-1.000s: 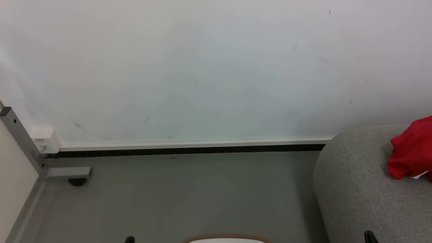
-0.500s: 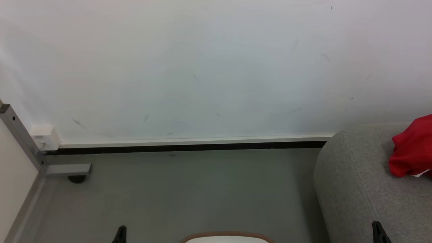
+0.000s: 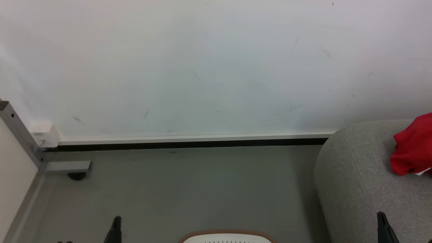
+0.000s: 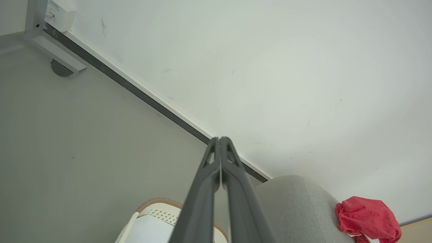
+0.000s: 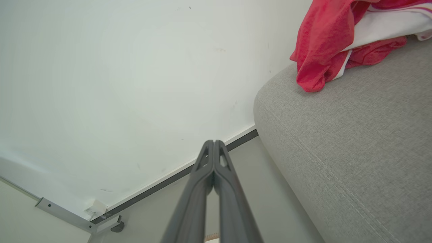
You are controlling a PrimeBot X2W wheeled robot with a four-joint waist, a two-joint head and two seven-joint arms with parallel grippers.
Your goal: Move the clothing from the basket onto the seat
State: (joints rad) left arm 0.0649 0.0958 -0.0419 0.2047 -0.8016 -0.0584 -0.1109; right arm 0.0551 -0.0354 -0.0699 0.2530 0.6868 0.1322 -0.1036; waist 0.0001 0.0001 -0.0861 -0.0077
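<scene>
The red clothing (image 5: 320, 40) is lying bunched on the light grey seat (image 5: 354, 141), near its rounded corner by the white wall, with white trim showing among the folds. The white basket (image 4: 156, 214) with its brown rim is sitting on the grey floor to the left of the seat; what is inside it cannot be told. The left pincer (image 4: 220, 139) is staying clenched, fingers pressed together and grasping nothing, pointing up toward the wall. The right pincer (image 5: 213, 141) is likewise clenched and empty, pointing toward the dark skirting strip beside the seat's edge.
</scene>
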